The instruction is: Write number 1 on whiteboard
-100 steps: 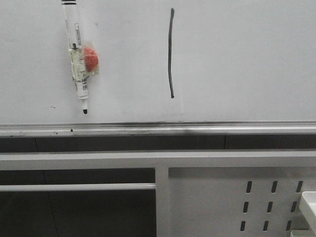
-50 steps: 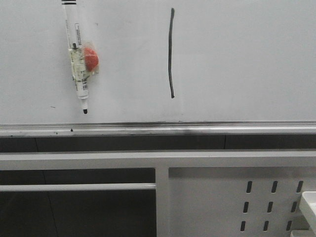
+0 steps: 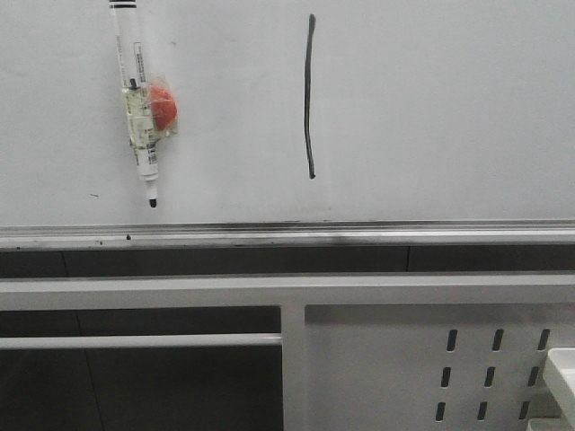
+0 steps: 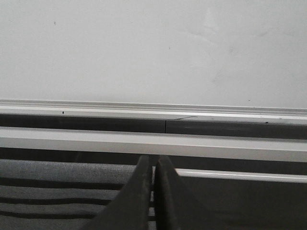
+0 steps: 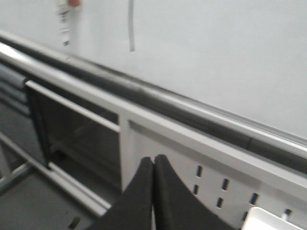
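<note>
While both grippers, left gripper and right gripper, sit pressed together, empty, the number 1 runs twelve-to-six on the whiteboard, at eleven o'clock from the right one.

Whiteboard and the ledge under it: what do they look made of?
The whiteboard looks like a smooth, glossy coated panel: plain white with a soft sheen and faint smudges. The ledge looks like brushed grey metal, probably aluminium, going by its long bright highlights. Neither can be confirmed by sight alone.

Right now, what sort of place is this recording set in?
Probably a lab or test rig: a wall-mounted whiteboard with a marker pen stuck to it, and below it a white metal frame panel with slot holes.
</note>
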